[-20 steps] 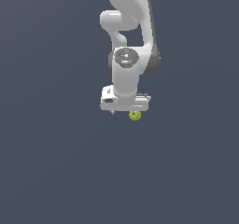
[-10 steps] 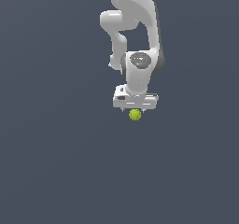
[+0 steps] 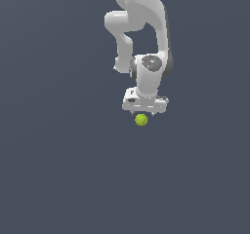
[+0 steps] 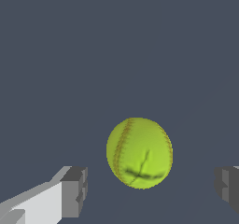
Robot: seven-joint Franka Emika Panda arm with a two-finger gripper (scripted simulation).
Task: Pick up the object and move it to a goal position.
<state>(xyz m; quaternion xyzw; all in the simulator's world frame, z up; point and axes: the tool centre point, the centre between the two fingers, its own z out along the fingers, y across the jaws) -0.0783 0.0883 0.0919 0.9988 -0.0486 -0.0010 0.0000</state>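
Note:
The object (image 3: 141,120) is a small yellow-green ball with thin reddish-brown seam lines, resting on the dark grey floor. The white gripper (image 3: 145,112) hangs directly above it, nearly touching its top in the exterior view. In the wrist view the ball (image 4: 139,153) lies between the two grey fingertips (image 4: 74,190), which stand far apart on either side without touching it. The gripper (image 4: 151,188) is open and holds nothing. No goal marker shows in either view.
The white arm (image 3: 146,28) comes down from the upper edge of the exterior view. A plain dark grey floor (image 3: 58,169) surrounds the ball on all sides.
The hand has shifted toward the exterior view's right and turned, so it now sits centred over the ball. The ball has not moved.

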